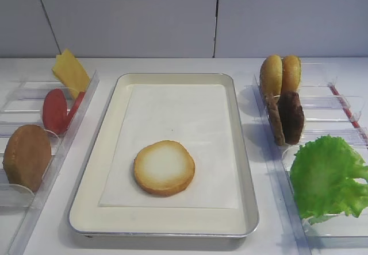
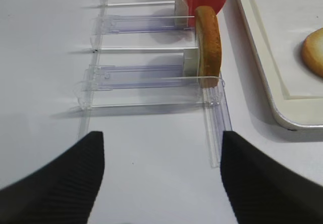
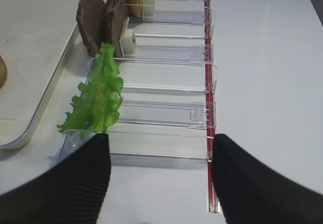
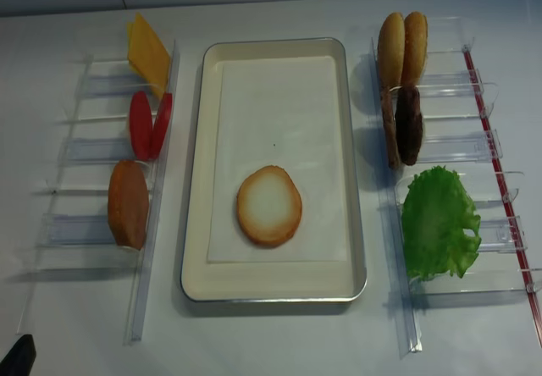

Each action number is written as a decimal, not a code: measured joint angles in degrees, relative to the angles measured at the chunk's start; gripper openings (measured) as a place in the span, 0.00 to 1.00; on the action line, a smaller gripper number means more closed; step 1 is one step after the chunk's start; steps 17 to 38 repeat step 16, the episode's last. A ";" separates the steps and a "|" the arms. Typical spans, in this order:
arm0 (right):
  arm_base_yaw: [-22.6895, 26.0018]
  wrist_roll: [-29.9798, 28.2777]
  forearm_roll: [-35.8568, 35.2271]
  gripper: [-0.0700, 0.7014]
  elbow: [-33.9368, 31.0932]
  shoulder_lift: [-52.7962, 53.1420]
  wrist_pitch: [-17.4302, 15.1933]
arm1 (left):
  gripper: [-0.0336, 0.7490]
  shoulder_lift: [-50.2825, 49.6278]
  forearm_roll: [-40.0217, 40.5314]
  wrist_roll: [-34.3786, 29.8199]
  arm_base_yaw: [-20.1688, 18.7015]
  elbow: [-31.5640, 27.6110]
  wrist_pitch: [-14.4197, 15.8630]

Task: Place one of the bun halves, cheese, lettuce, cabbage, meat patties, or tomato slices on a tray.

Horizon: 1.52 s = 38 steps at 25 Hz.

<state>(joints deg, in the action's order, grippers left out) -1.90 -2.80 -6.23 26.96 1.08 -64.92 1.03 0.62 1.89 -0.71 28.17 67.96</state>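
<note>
Both grippers stand with their jaws partly open and nothing between them. Seen from its own wrist camera, the left gripper (image 2: 161,176) hovers over bare table just short of the left rack of clear plastic containers (image 2: 146,77), its two dark fingers (image 2: 60,183) framing the view. Likewise the right gripper (image 3: 159,176) hangs before the right rack (image 3: 166,82), close to the lettuce (image 3: 98,95), touching nothing.

On the tray (image 1: 92,169), the pale bun half (image 1: 164,167) lies cut face up on the white paper (image 1: 178,117), toward the near end. Left of the tray, standing on edge in the rack, are the cheese (image 1: 70,71), the tomato slices (image 1: 57,110) and a darker bun half (image 1: 26,156). Right of it stand two golden bun halves (image 1: 280,74), the meat patties (image 1: 286,117) and the leaf of lettuce
</note>
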 joint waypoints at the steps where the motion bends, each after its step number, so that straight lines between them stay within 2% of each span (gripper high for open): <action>1: 0.00 0.00 0.00 0.67 0.00 0.00 0.00 | 0.65 0.00 0.00 0.00 0.00 0.00 0.00; 38: 0.00 0.00 0.00 0.67 0.00 0.00 0.00 | 0.65 0.00 0.00 0.00 0.00 0.00 0.00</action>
